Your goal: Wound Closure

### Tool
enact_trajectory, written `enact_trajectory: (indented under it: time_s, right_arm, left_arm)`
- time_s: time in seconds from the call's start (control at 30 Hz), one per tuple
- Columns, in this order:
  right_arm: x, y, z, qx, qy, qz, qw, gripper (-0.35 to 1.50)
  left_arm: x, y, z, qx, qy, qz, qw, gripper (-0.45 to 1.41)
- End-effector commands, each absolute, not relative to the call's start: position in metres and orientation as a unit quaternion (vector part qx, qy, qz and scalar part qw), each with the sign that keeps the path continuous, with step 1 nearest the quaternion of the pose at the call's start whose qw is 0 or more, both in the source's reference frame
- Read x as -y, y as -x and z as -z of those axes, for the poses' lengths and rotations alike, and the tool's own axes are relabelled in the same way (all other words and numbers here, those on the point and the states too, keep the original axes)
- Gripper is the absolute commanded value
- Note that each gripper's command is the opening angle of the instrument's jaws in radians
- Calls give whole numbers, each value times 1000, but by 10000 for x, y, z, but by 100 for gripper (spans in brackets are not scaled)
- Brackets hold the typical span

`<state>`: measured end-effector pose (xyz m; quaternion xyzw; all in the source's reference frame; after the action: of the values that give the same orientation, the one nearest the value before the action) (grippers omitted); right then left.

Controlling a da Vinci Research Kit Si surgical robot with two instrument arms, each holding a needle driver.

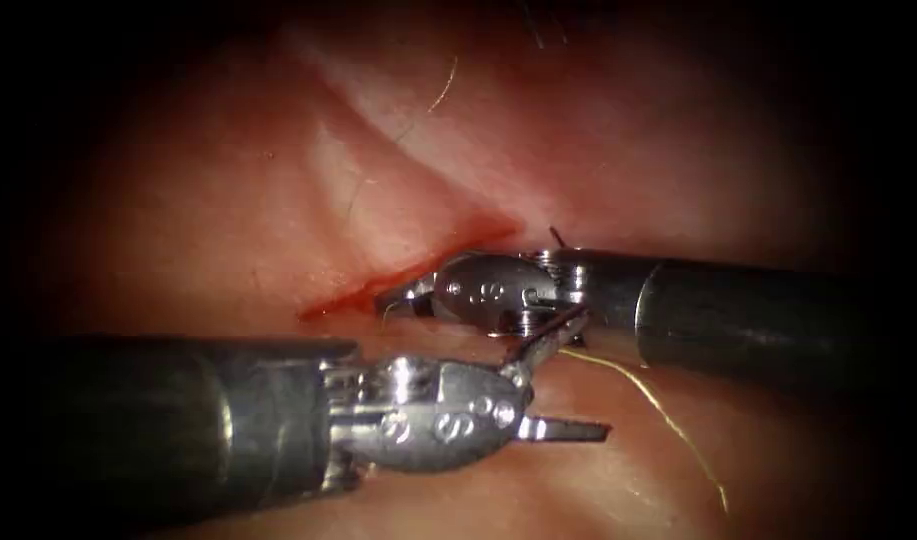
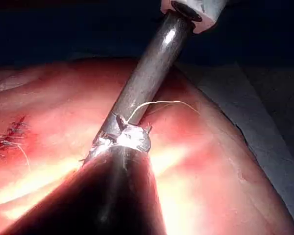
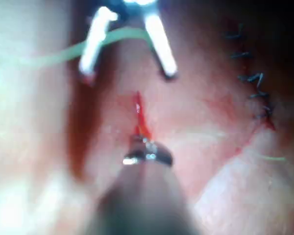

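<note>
Left jaws: left tool (image 1: 558, 385) is spread wide and holds nothing; its shaft lies level, below the cut (image 1: 408, 275).
Thread: thread (image 1: 668, 415) trails right of those jaws.
Right jaws: right tool (image 1: 403, 298) is nearly closed, tips at the cut's red fluid (image 1: 348, 298); whether it holds anything, I cannot tell.
Needle: not made out.

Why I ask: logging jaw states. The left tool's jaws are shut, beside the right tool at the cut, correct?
Not quite: the left tool has its jaws open, not shut, as the endoscope view shows. It is indeed beside the right tool at the cut.
</note>
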<state>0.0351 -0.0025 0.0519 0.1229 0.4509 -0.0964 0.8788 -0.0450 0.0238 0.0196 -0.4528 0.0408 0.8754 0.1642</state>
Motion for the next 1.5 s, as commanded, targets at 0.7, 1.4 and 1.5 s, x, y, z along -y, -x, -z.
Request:
enact_trajectory:
  time_s: [0.7, 1.4, 1.5]
  right_arm:
    - [15, -308, -499, -486, -110, 57, 865, -35]
    - [15, -265, -465, -572, -136, 41, 808, -35]
    - [18, -269, -458, -586, -145, 47, 796, -6]
  left_arm:
    - [-237, 377, -184, -63, 485, -846, 214, -45]
    - [-224, 248, -176, -25, 604, -775, 184, -45]
    - [-229, 235, -175, -27, 615, -766, 185, -45]
